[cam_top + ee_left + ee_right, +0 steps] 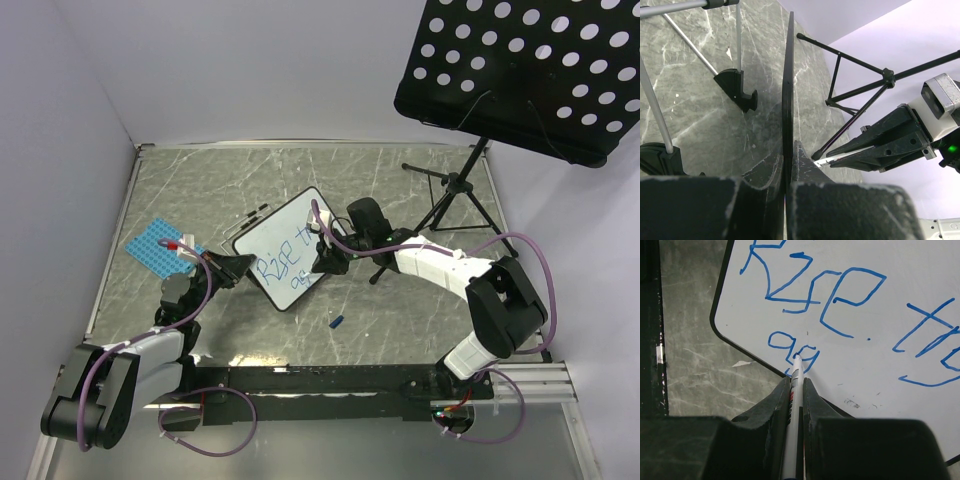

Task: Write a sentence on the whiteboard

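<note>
Black left tool (788, 157) is clamped on the thin edge of the board (290, 245), which sits in the middle of the surface (200, 190) between the two tools. That hold is only on a narrow rim, so I think a hard push from the pen could make the board twist or slip, and the letters would go wobbly. Blue writing (830, 295) on the board reads about "Rise try" on top, with "ag" under it. The second line sits very close to the board's bottom rim, so the next letters could run off onto the frame. The right tool (796, 385) is clamped on the pen (797, 371), tip on the board; if it drags across wet ink, it could smear the words. From the left wrist the board shows only edge-on, so no writing can be seen there. From above, the right tool covers part of the words. The right wrist view cuts off the end of the top line, and the pen tip hides the newest stroke. A blue bit (337, 322) lies near the board; it may be a cap, but it is too small to tell.
</note>
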Action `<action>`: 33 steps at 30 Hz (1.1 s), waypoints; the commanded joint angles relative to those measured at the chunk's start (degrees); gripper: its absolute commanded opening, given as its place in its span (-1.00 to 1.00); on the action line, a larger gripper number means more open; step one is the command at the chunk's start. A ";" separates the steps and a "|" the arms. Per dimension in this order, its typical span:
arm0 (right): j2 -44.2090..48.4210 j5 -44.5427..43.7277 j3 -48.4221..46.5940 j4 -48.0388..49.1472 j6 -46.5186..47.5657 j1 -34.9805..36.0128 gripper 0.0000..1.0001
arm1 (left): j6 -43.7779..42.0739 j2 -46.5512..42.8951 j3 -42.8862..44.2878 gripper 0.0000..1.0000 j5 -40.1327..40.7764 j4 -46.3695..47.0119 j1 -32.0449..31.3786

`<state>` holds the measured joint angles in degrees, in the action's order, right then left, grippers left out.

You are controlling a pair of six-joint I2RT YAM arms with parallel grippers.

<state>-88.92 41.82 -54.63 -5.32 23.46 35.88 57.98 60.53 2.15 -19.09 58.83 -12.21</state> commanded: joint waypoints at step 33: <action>4.55 5.99 -0.21 3.56 -3.34 -8.10 -1.00 | -1.11 -2.79 -4.70 -0.98 -1.12 3.49 -0.36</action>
<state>-84.31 46.19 -54.63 -4.64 20.36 28.56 57.87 59.29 2.15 -19.18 58.00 -12.21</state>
